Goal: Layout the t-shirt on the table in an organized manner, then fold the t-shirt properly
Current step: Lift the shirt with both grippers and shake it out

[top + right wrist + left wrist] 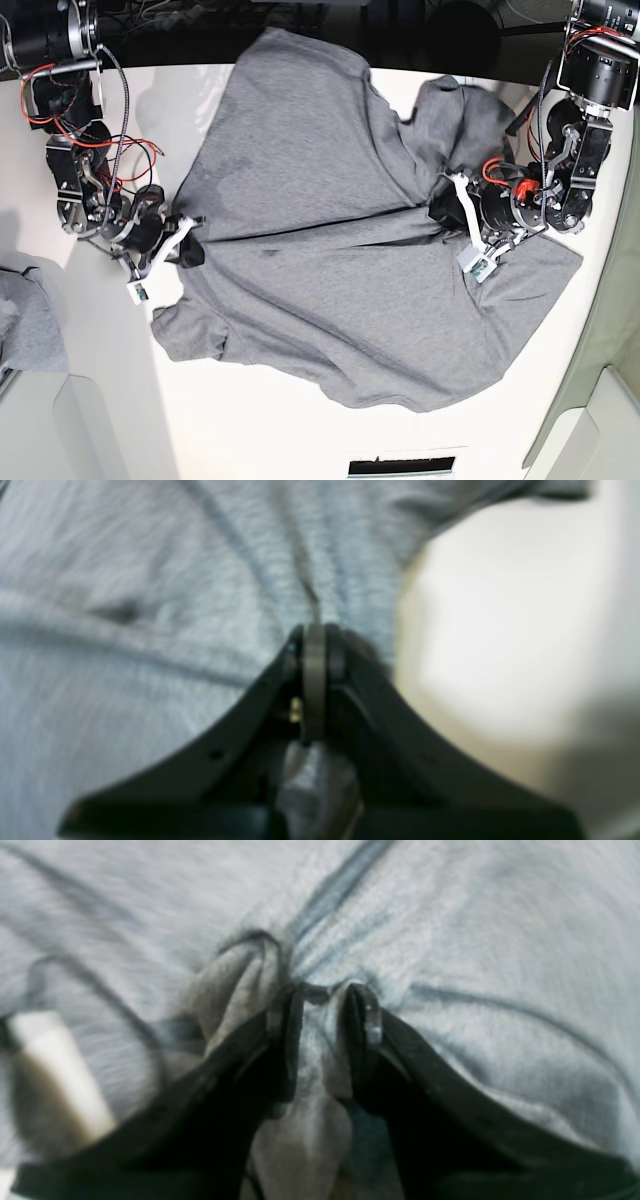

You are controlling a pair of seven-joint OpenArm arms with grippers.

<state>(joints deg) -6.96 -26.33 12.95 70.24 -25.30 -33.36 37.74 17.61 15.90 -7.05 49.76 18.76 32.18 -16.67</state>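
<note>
The heather-grey t-shirt [320, 250] lies spread and wrinkled across the white table [250, 430], with a raised fold running between the two grippers. My left gripper [447, 205] is on the shirt's right side. In the left wrist view it [322, 995] is part open around a bunched fold of the t-shirt [475, 965]. My right gripper [188, 243] is at the shirt's left edge. In the right wrist view it [315, 635] is shut with the t-shirt [150, 630] pinched at its tips, and bare table [500, 605] shows to the right.
A smaller grey cloth bundle [25, 330] lies at the far left edge. A white label with a dark slot [400, 467] sits at the table's front edge. The dark rear edge [200, 50] runs behind the shirt. Red and black cables [110, 150] hang by the right arm.
</note>
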